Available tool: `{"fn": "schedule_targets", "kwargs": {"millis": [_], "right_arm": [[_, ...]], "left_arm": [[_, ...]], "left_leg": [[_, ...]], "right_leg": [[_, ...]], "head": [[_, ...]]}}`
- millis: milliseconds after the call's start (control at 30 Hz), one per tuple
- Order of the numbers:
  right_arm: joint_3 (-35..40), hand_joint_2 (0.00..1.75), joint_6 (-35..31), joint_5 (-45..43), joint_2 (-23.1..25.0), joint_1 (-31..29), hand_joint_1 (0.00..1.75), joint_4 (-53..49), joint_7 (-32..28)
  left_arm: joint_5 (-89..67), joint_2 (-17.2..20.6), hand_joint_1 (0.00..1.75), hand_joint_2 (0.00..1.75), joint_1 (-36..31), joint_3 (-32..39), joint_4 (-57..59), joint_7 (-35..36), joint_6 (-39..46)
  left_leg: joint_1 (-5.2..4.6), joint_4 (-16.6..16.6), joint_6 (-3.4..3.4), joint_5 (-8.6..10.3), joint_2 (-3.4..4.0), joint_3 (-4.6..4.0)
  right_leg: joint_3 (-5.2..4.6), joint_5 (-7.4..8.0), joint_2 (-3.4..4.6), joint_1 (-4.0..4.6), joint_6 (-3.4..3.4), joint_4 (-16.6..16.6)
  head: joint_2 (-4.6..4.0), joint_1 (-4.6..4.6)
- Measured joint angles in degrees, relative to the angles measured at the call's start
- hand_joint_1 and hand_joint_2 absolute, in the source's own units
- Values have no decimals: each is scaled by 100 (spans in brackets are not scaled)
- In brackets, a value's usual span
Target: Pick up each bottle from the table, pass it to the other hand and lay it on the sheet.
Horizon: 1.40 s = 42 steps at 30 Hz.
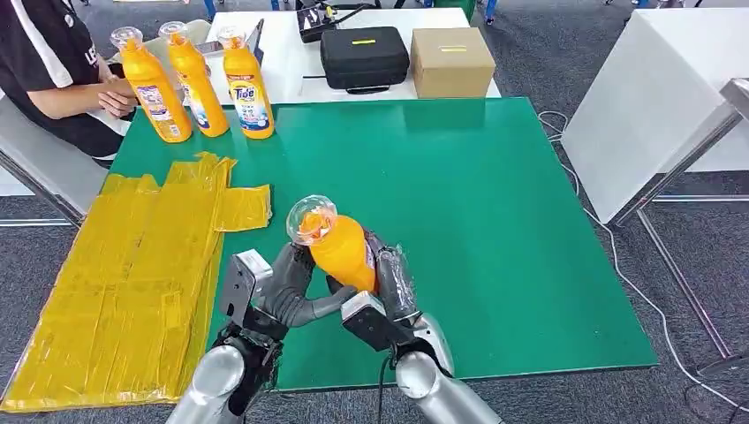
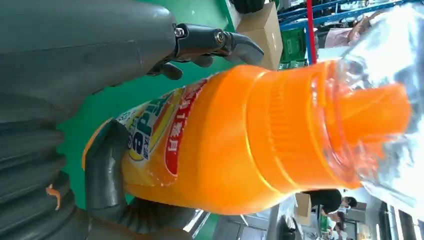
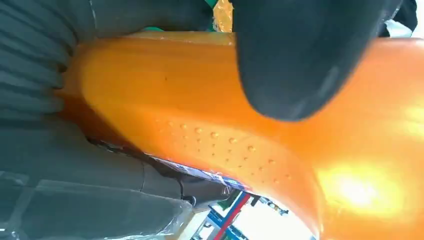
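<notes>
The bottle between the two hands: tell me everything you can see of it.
The bottle is orange plastic with a ribbed orange top under a clear cap and a printed label on its body. It is lifted off the green table, tilted with its cap up and away from the robot. The left hand and the right hand both hold its body.

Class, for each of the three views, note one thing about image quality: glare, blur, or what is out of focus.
Head view: evenly lit and sharp, with only soft shadows on the green table. Left wrist view: the held bottle has a readable label, but its clear cap is washed out by glare. Right wrist view: the bottle is very close, soft, with a bright hotspot, and a dark blurred finger crosses it.
</notes>
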Motion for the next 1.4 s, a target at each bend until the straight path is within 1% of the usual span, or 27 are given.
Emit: {"fn": "schedule_targets", "kwargs": {"millis": [467, 633, 733, 867, 1400], "right_arm": [[201, 175, -35, -4, 7, -131, 175, 275, 116], [280, 175, 9, 4, 81, -159, 175, 358, 118], [352, 175, 152, -102, 135, -196, 175, 404, 124], [400, 175, 529, -474, 149, -233, 175, 437, 103], [411, 175, 732, -758, 179, -424, 175, 562, -50]], "left_arm": [[114, -44, 0, 175, 6, 15, -11, 22, 2], [168, -44, 0, 175, -11, 28, -11, 17, 0], [212, -44, 0, 175, -30, 46, -11, -2, 35], [212, -39, 0, 175, -34, 50, -13, -28, 103], [111, -7, 0, 175, -44, 44, -192, -37, 118]], "left_leg": [[0, 0, 0, 0, 0, 0], [0, 0, 0, 0, 1, 0], [0, 0, 0, 0, 1, 0], [0, 0, 0, 0, 0, 0], [1, 0, -1, 1, 1, 0]], "right_leg": [[-1, 0, 0, 0, 0, 0], [-2, 0, 0, 0, 0, 0], [-1, 0, 0, 0, 0, 0], [-1, 0, 0, 0, 0, 0], [-2, 0, 1, 0, 0, 1]], "head": [[0, -2], [0, -2], [2, -2], [2, 0], [2, -2]]}}
